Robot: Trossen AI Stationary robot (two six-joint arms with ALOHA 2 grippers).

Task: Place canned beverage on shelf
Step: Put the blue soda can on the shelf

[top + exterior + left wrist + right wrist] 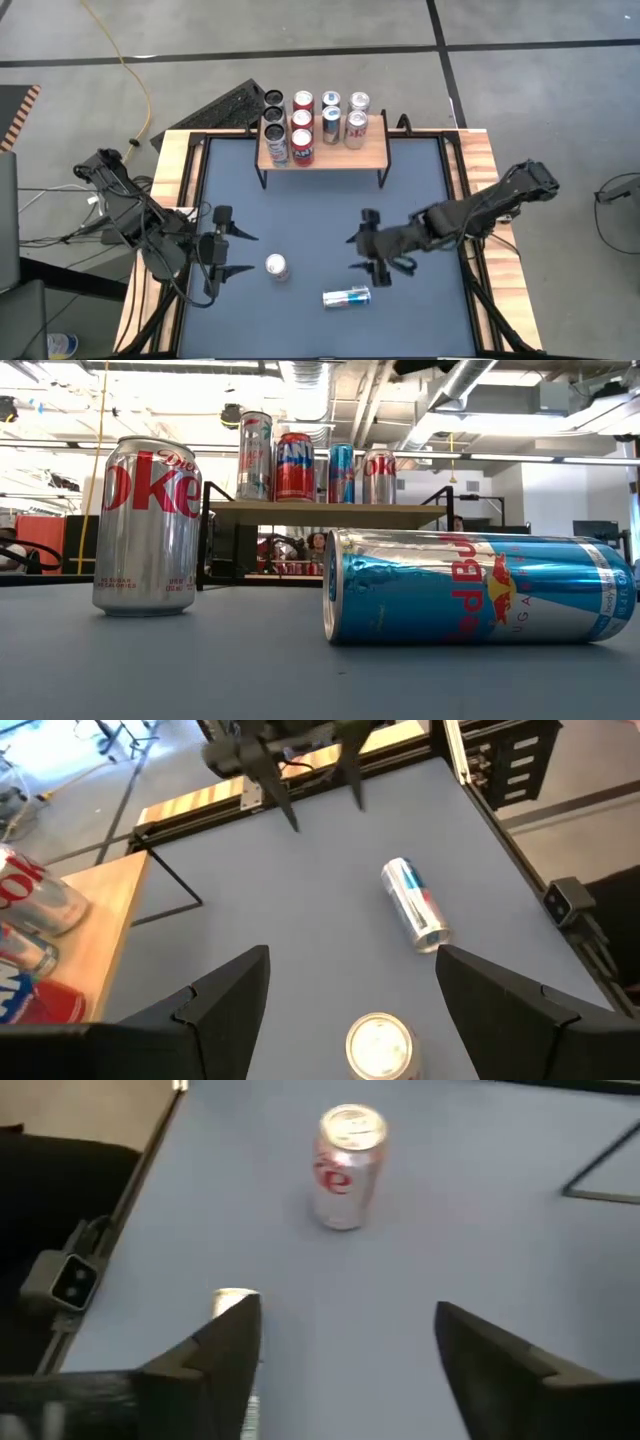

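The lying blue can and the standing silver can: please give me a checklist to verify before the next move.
1. Right end effector open, holds nothing: ok.
2. Blue can upright for grasping: not ok, it lies on its side.
3. Silver can upright: ok.
4. Left end effector open beside the silver can: ok.
5. Free place on the shelf: ok, bare wood at its right end.
6. Blue can dented: cannot tell.

Silver Diet Coke can upright mid-table, blue Red Bull can on side nearby, shelf w/ cans at back
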